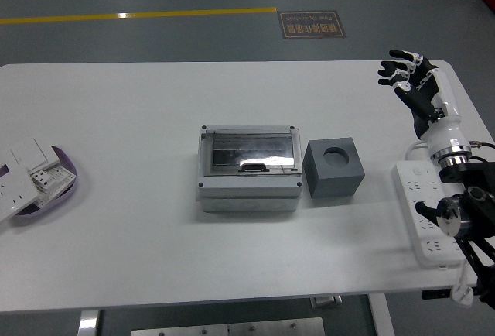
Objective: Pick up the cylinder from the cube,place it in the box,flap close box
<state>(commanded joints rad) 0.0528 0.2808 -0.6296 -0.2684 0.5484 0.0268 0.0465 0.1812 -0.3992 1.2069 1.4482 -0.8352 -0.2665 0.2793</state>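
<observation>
A grey box [248, 167] with a clear hinged lid sits mid-table, its lid down. Right beside it stands a dark grey cube [334, 168] with an empty round hole in its top. I see no cylinder anywhere. My right hand [407, 80] hovers above the table's far right part, fingers spread and holding nothing, well to the right of the cube. My left arm is out of view.
A white power strip [425, 214] lies at the right edge under my right forearm. A purple dish [42, 187] with white switch plates sits at the left edge.
</observation>
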